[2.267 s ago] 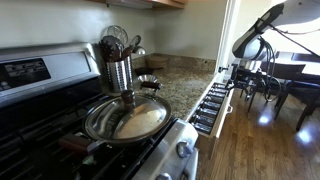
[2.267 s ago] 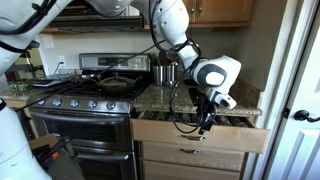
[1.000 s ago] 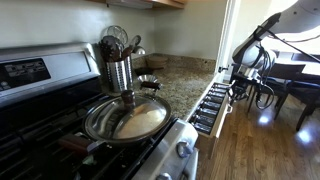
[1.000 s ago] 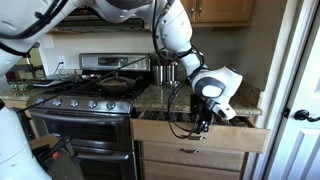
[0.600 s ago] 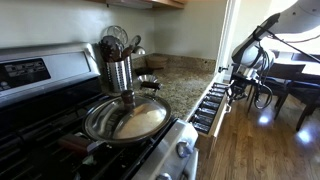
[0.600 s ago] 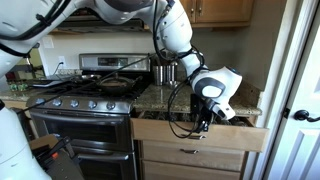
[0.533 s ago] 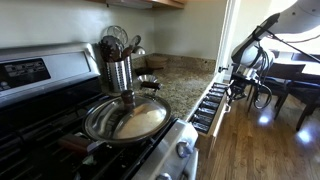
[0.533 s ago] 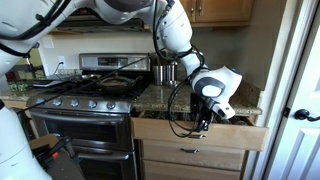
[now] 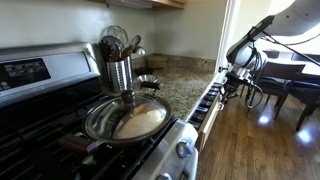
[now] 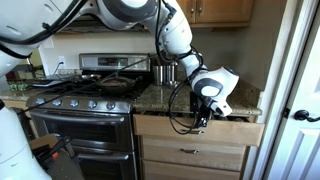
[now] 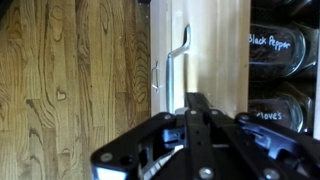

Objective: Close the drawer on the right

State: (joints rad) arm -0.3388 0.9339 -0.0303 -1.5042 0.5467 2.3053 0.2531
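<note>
The drawer [image 10: 235, 131] to the right of the stove stands a little way out from the cabinet; in an exterior view [image 9: 208, 103] rows of spice jars show inside it. My gripper [image 10: 203, 122] is shut, with nothing held, at the drawer's front panel below its top edge. The wrist view looks down on the pale wood drawer front [image 11: 215, 50] with its metal handle [image 11: 176, 58]; the shut gripper [image 11: 198, 98] sits against it. Spice jars [image 11: 285, 50] lie on the far side of the panel.
A stove with a frying pan [image 10: 112, 84] stands beside the drawer. A metal utensil holder [image 10: 163, 72] stands on the granite counter [image 9: 175, 88]. Another drawer [image 10: 195, 157] sits below. A white door [image 10: 298, 90] is close at the side, and wooden floor [image 11: 70, 70] lies below.
The drawer has slid inward toward the cabinet. My gripper moved in with it, now shut at the front panel.
</note>
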